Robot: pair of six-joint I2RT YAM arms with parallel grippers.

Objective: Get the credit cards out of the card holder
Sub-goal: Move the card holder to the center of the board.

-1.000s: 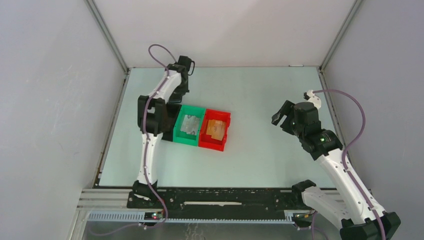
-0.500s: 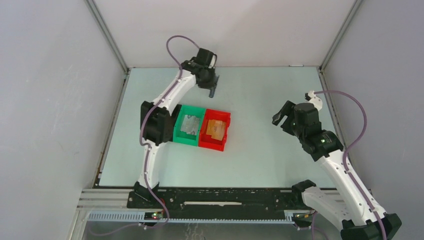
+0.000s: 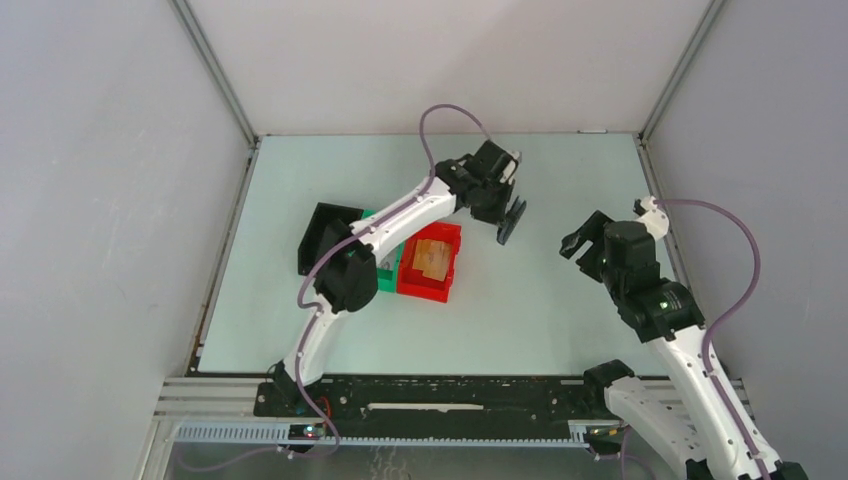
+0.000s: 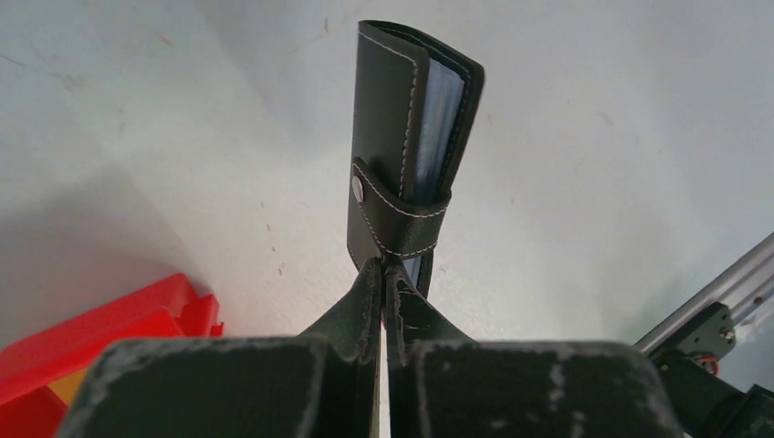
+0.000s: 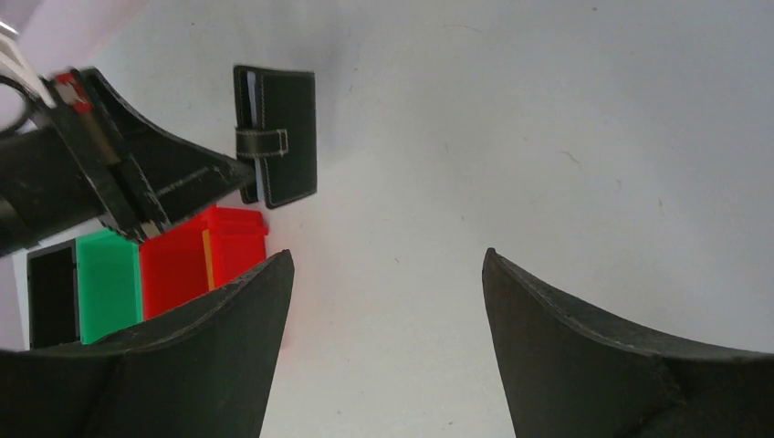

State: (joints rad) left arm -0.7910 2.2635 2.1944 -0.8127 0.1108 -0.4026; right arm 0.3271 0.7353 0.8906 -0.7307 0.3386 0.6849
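Note:
The card holder [image 4: 402, 137] is a small black folded wallet, held shut by its snap strap and hanging above the table. My left gripper [image 4: 383, 266] is shut on its lower edge. Pale grey-blue edges of the credit cards [image 4: 442, 114] show between its halves. From above, the left gripper [image 3: 502, 207] and the card holder [image 3: 513, 223] are right of the red bin. The right wrist view shows the card holder [image 5: 285, 137] at upper left. My right gripper [image 5: 388, 254] stands open and empty over bare table, and from above the right gripper [image 3: 584, 238] is right of the card holder.
A red bin [image 3: 432, 285] with a tan item inside stands mid-left. A green bin [image 3: 386, 282] is partly hidden under my left arm, and a black bin [image 3: 322, 232] is beside it. White walls close in the table on three sides.
My left arm has swung from the rear left to the middle of the table, with the card holder in its gripper by now. The black bin is uncovered. The right arm shifted slightly.

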